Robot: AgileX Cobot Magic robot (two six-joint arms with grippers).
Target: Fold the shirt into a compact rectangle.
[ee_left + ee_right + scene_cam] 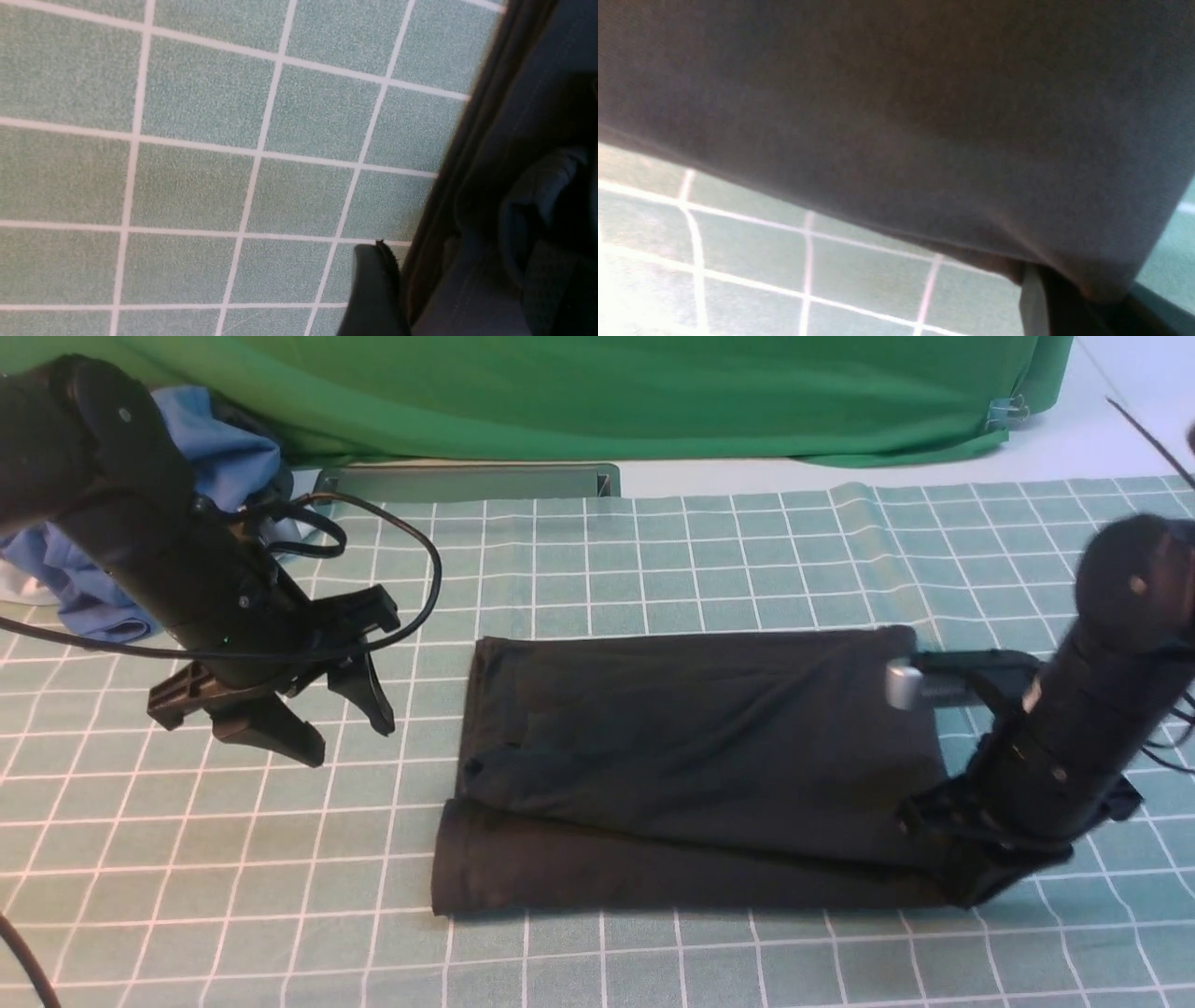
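The shirt (691,765) lies as a wide black band in the middle of the desk (653,560), and the right end effector (966,882) is clamped shut on its near right corner. If that pinch holds only the top layer, a lift would likely peel the stacked layers apart and spoil the fold — the fabric looks soft and slack. The left end effector (308,709) hangs wide and empty just left of the shirt's left edge; there is open checked cloth near and left, but blue clothes (215,457) crowd the far left — keep clear.
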